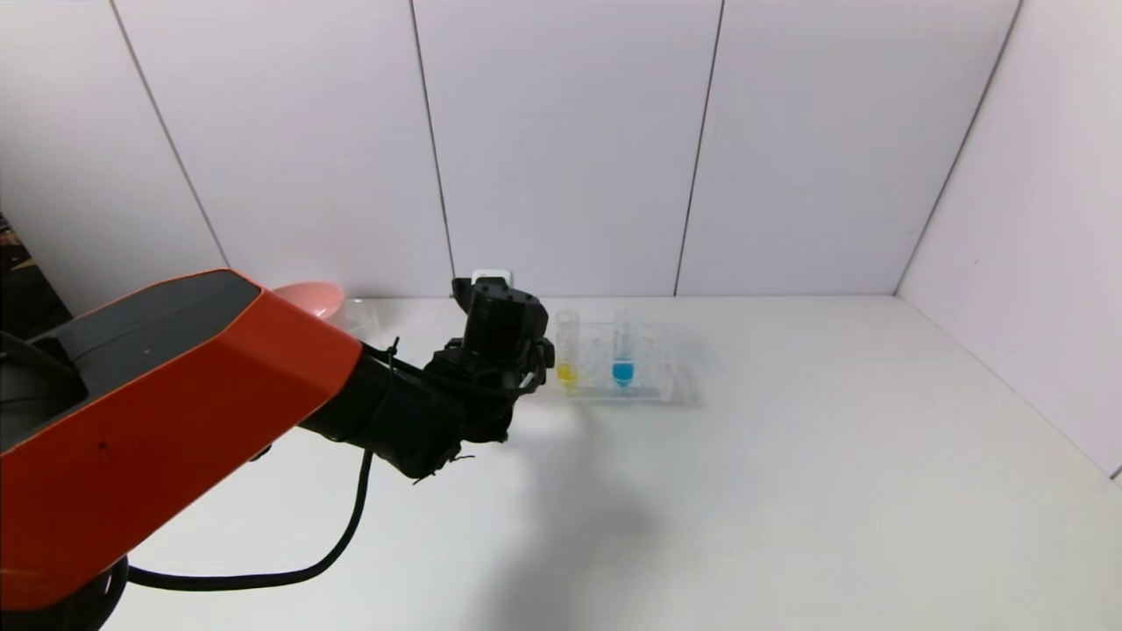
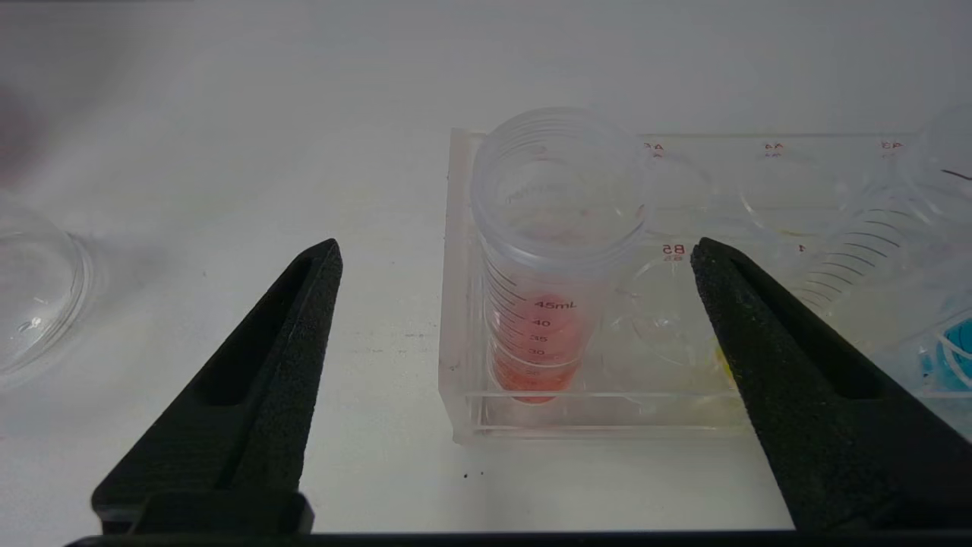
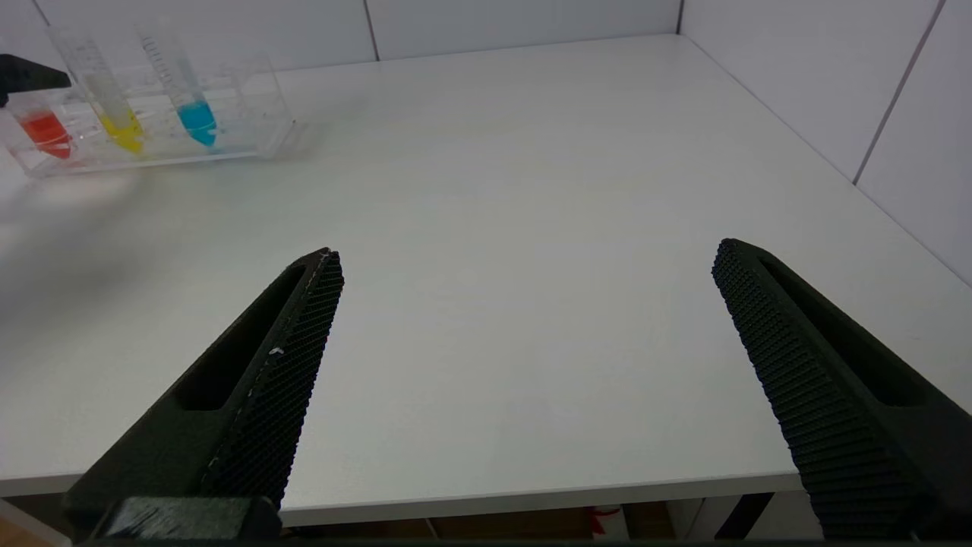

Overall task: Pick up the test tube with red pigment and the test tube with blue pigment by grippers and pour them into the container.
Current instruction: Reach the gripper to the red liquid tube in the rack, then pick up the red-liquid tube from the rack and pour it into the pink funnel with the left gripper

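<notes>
left gripper (image 2: 516, 258) fingers wide, red tube (image 2: 543, 304) between them in rack (image 2: 463, 425), lined up to grab | right gripper (image 3: 524, 266) wide, far from blue tube (image 3: 186, 95), waiting

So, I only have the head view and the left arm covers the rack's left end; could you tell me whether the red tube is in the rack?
Observer: Yes, the red tube stands upright in the end slot of the rack.
Operator: Thank you. Has the left pincer gripped it?
Observer: No, the left pincer is open, lined up with the tube between its tips and not touching it.
Operator: And where is the right pincer, please?
Observer: The right pincer is open too, over bare table near the front edge, well away from the rack.
</notes>
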Controlling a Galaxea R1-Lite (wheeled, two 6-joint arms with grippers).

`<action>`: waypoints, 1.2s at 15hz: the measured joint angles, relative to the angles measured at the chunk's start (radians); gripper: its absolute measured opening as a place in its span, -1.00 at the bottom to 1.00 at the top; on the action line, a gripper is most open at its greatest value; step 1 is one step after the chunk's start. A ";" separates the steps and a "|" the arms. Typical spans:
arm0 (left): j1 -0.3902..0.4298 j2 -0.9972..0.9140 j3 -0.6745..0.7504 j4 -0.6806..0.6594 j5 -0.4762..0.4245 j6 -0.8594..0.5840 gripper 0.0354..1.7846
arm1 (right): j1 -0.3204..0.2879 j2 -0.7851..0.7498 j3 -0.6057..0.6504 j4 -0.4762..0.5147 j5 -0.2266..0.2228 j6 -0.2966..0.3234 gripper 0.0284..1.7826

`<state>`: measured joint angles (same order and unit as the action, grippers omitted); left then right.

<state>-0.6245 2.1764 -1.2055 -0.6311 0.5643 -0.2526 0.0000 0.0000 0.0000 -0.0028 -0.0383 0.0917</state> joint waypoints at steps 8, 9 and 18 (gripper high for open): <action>-0.003 -0.006 0.007 -0.001 0.001 -0.001 -0.54 | 0.000 0.000 0.000 0.000 0.000 0.000 0.99; -0.003 -0.006 0.007 -0.001 0.002 0.000 -0.55 | 0.000 0.000 0.000 0.000 0.000 0.000 0.99; -0.014 -0.077 -0.019 0.005 0.011 0.057 -0.55 | 0.000 0.000 0.000 0.000 0.000 0.000 0.99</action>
<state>-0.6387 2.0994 -1.2243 -0.6262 0.5753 -0.1951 0.0000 0.0000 0.0000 -0.0028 -0.0383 0.0913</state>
